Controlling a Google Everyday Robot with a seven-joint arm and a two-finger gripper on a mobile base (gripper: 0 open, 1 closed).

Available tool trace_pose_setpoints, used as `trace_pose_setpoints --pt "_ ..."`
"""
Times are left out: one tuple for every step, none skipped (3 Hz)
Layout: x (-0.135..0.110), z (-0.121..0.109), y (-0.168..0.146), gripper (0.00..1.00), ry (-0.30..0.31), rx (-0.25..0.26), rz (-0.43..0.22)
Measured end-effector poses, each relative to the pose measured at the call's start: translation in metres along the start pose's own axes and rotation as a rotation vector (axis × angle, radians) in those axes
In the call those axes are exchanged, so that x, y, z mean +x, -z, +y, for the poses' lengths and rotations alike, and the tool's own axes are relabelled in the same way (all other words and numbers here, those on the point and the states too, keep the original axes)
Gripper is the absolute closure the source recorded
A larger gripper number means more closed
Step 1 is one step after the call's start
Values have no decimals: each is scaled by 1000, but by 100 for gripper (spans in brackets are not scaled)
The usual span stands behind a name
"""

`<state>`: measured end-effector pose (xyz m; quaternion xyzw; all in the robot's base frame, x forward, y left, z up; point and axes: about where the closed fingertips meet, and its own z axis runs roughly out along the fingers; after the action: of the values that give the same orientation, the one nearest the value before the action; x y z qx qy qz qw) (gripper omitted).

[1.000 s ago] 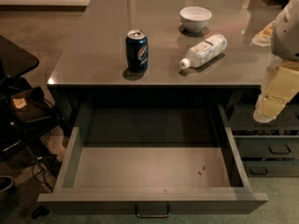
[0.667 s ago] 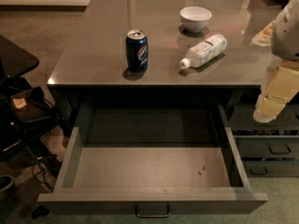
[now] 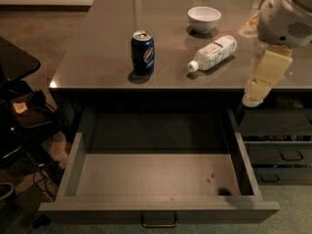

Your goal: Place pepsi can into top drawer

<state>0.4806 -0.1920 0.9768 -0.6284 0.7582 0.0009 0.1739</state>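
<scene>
Pepsi can [image 3: 143, 51] is standing upright on the desk [image 3: 97, 67], close to the front edge and left of centre, and the top drawer [image 3: 161, 211] is hanging wide open right below it. I'm reading the can as a thin metal cylinder: light, fairly stiff, but smooth and easy to dent. So I'm favouring a moderate squeeze across the mid-body, below the silver rim. Whether it is full or empty isn't showing. Gripper [image 3: 256, 89] is hovering off the desk's front right corner, well apart from the can. It is open, and the arm above it is running out of frame. White bottle [image 3: 214, 51] is lying on its side right of the can, and a bowl [image 3: 204, 18] is sitting behind it toward the back edge.
</scene>
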Motion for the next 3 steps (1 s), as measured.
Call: trace_pose_setpoints --pt "-29 -38 -15 0 34 -39 -74" --pt "-58 -66 -26 0 65 -64 -137" --pt "-75 -83 -33 0 82 -75 -174"
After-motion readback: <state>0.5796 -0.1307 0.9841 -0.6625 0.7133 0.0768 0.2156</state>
